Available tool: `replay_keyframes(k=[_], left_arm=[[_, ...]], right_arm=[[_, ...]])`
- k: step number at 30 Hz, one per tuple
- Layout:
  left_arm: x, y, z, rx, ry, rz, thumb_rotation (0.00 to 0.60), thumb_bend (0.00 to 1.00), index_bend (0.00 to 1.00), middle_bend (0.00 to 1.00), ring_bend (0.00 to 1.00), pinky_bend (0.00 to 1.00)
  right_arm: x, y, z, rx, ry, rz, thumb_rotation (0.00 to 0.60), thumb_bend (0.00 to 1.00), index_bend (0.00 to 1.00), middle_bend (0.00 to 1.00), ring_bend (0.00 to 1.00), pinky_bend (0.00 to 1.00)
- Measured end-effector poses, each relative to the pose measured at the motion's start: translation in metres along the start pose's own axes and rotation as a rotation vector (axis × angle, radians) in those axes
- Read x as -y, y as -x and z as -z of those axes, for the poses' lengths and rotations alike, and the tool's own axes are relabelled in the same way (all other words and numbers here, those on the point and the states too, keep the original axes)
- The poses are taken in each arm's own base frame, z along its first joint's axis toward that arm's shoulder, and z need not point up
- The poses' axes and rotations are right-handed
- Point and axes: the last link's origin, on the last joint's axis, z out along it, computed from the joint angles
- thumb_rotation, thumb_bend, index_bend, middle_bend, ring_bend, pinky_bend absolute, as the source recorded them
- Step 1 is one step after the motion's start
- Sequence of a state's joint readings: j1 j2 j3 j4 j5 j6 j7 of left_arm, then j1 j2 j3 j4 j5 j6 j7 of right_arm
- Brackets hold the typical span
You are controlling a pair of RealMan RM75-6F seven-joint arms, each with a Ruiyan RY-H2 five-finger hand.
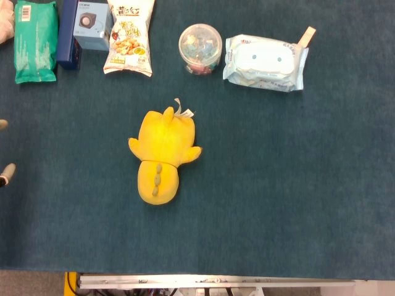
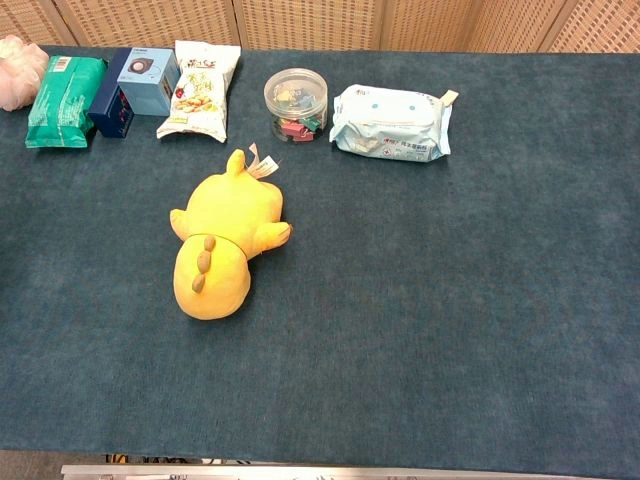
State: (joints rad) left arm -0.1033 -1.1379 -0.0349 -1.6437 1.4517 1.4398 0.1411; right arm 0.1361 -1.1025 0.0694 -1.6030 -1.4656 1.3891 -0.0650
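A yellow plush toy (image 1: 162,154) lies face down in the left middle of the dark teal table (image 1: 296,185), head toward the near edge and a white tag at its far end. The chest view shows the same plush toy (image 2: 222,240) with nothing touching it. Two small pale tips (image 1: 5,174) poke in at the left edge of the head view, well left of the toy. They look like fingertips of my left hand, and the rest of it is out of frame. My right hand shows in neither view.
Along the far edge stand a green packet (image 1: 35,42), a dark blue box (image 1: 69,34) with a light blue box (image 1: 92,24), a snack bag (image 1: 129,37), a clear round jar (image 1: 200,48) and a wipes pack (image 1: 265,61). A pink fluffy thing (image 2: 18,70) sits far left.
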Motion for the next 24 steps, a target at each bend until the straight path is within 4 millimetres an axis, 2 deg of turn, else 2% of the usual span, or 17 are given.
replay_keyframes(k=[13,24], left_arm=[[-0.005,0.0,-0.001,0.004,0.034,0.023,0.6,0.19,0.26,0.3,0.25,0.13],[-0.027,-0.003,-0.018,0.04,0.18,0.143,0.6,0.19,0.25,0.3,0.25,0.13]], right_arm=[[-0.002,-0.002,0.001,-0.003,0.0,-0.006,0.6,0.16,0.26,0.36,0.33,0.39],[0.003,-0.025,-0.013,-0.047,-0.035,-0.007,0.6,0.16,0.26,0.36,0.33,0.39]])
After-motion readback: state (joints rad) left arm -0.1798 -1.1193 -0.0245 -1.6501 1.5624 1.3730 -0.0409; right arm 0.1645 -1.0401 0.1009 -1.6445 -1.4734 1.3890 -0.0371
